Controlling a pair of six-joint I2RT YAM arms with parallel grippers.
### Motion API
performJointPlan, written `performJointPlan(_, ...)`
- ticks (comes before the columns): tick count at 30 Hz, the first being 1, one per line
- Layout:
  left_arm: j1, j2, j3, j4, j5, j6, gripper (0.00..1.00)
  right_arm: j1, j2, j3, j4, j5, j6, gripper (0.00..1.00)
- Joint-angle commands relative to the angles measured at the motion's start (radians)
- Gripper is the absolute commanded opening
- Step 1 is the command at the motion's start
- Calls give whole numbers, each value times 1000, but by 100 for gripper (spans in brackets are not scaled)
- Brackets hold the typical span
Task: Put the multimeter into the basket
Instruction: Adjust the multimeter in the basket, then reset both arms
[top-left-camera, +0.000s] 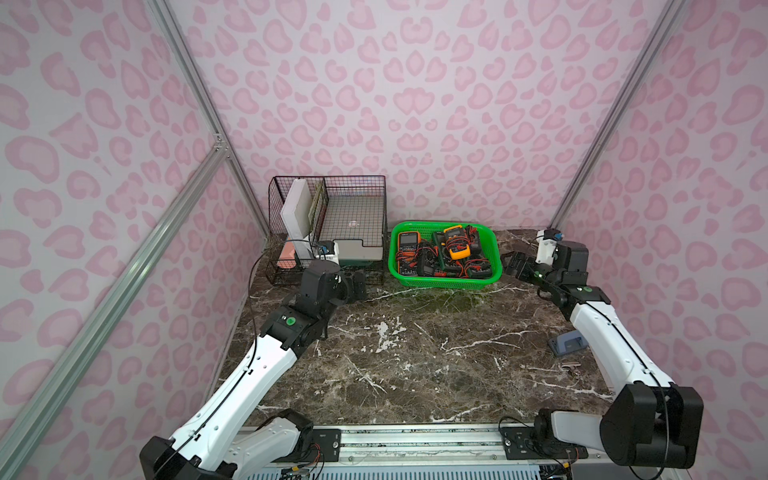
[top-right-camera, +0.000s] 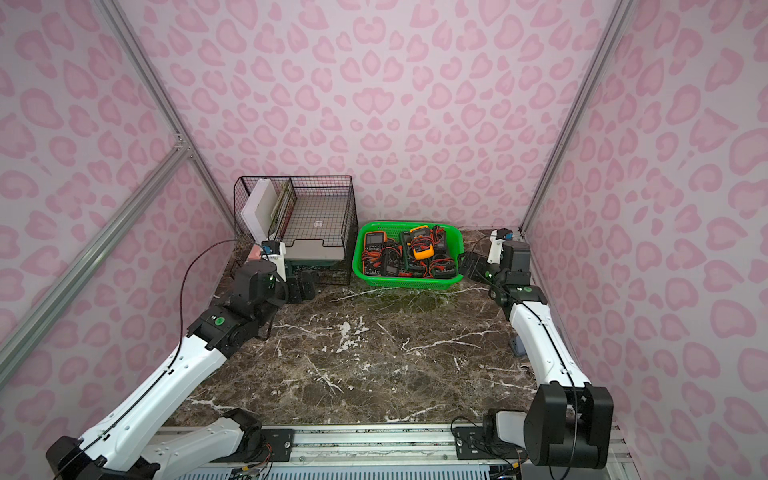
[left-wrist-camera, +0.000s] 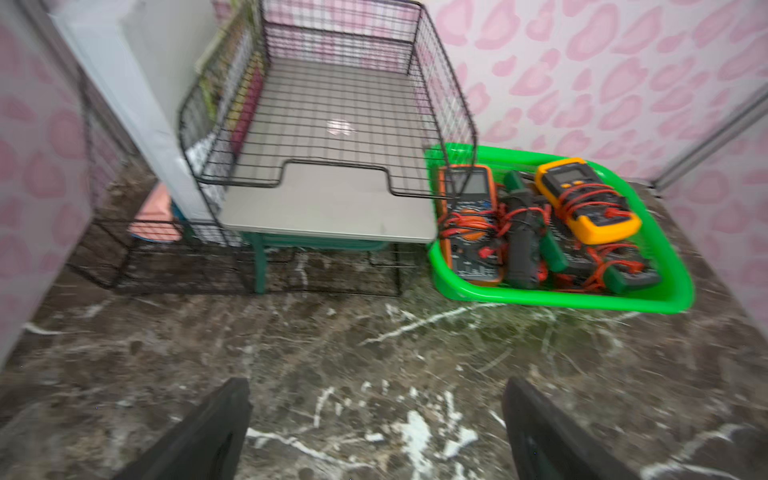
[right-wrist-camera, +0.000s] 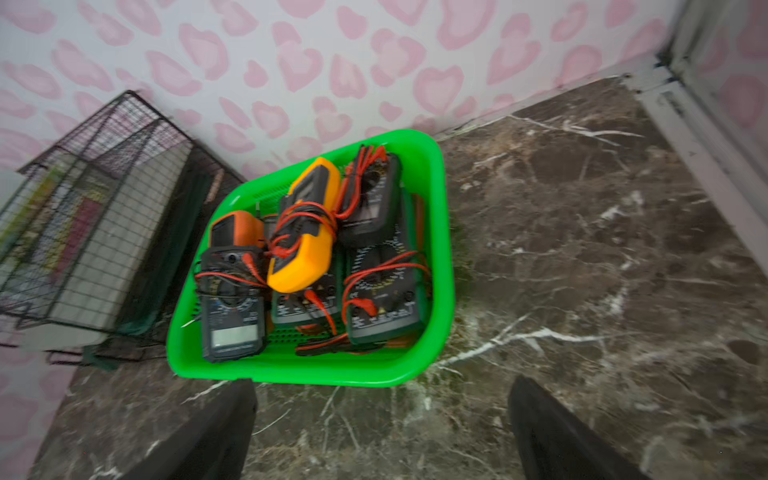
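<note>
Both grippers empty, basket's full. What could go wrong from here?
1. The yellow multimeter lies atop other meters in the basket; a bump could tip it out.
2. The open right gripper is well above the basket's rim but might knock it if lowered.
3. Loose red leads could snag a finger.
</note>
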Motion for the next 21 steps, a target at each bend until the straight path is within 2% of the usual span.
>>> performJointPlan(1,1,-18,-51,112,-283,133,99,-18,-31,-102,162,145,-44,99)
performJointPlan(3,5,-15,-79,102,-370,153,99,-23,-59,-195,275,214,-36,99)
performJointPlan(8,36,-59,-243,271,-418,265,98,-25,-105,-399,540,370,-82,99)
performJointPlan(11,85,-98,-351,390,-385,274,99,-28,-108,-466,618,425,-112,99)
performJointPlan(14,139,-96,-423,453,-305,254,98,-31,-107,-517,670,457,-133,99)
performJointPlan(21,240,22,-554,695,-190,229,98,-37,-105,-644,833,485,-224,99)
